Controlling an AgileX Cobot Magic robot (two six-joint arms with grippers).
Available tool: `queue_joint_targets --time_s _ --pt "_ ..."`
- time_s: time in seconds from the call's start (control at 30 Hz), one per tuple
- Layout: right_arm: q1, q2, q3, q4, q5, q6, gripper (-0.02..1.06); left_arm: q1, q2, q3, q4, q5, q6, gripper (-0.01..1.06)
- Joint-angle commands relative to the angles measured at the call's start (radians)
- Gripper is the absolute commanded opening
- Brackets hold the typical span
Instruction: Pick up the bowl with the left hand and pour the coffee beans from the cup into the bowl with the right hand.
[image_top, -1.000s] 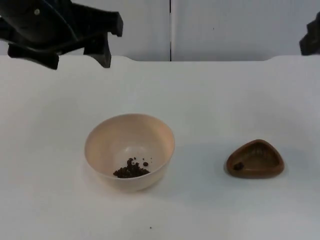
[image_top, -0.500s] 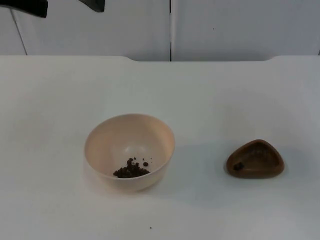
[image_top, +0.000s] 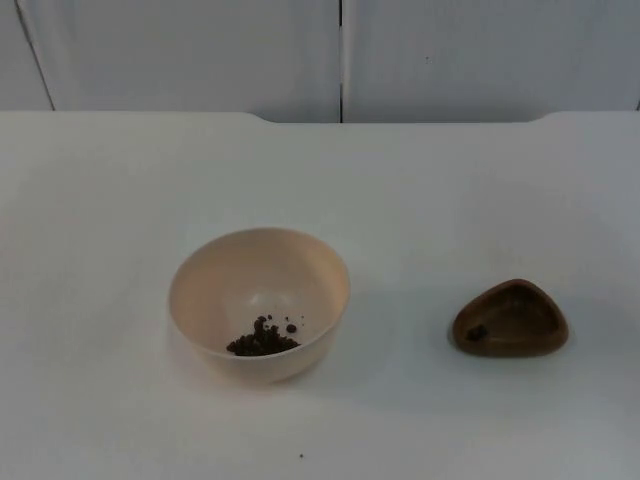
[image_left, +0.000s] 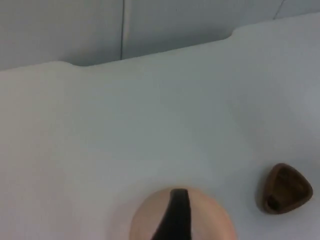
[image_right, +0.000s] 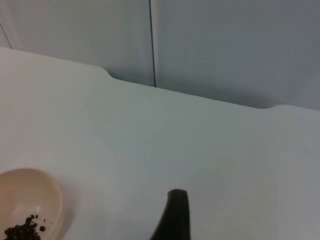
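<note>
The left pincer (image_left: 176, 220) hangs above the bench, one black fingertip showing in the left wrist view against the near rim of the bowl (image_left: 182, 215); it grips nothing that can be seen, and how far its jaws stand apart I cannot tell. The cup (image_left: 285, 188) lies well apart from that fingertip, off to the side of the bowl. The right pincer (image_right: 172, 217) likewise hangs over bare white bench (image_right: 200, 150), a single fingertip in sight, its opening not to be told, nothing in its hold; the bowl (image_right: 27, 202) sits well away from it.

In the top view the cream bowl (image_top: 259, 300) stands upright on the bench (image_top: 420, 190), with a small heap of coffee beans (image_top: 262, 340) at its bottom. The brown cup (image_top: 510, 319) rests on the bench well apart from the bowl, on the right arm's side, a dark speck inside it. The grey partition wall (image_top: 450, 55) closes the far edge.
</note>
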Motion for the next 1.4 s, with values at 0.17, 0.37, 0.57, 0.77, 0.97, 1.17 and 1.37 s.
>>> queue_joint_targets --time_s 0.17,0.37,0.57,0.77,0.97,1.17,1.37 --pt "0.006 -0.146 0.087 0.024 0.007 -0.01 0.7 -0.005 -0.081 0.027 -0.026 0.027 0.038 0.74" --pt "0.006 -0.263 0.14 0.031 0.045 -0.01 0.7 -0.005 -0.18 0.17 -0.03 -0.027 0.038 0.74" --pt "0.006 -0.393 0.202 0.099 0.105 -0.075 0.7 -0.005 -0.322 0.309 -0.025 -0.067 0.057 0.74" --pt "0.006 -0.516 0.273 0.22 0.145 -0.207 0.7 -0.005 -0.467 0.34 -0.025 -0.037 0.068 0.74" --pt "0.006 -0.639 0.286 0.302 0.312 -0.326 0.7 -0.005 -0.627 0.373 -0.023 -0.014 0.068 0.74" --pt "0.006 -0.77 0.286 0.351 0.436 -0.404 0.7 -0.005 -0.775 0.399 0.043 0.059 0.068 0.74" --pt "0.006 -0.884 0.283 0.402 0.478 -0.416 0.69 -0.005 -0.887 0.399 0.102 0.176 0.068 0.74"
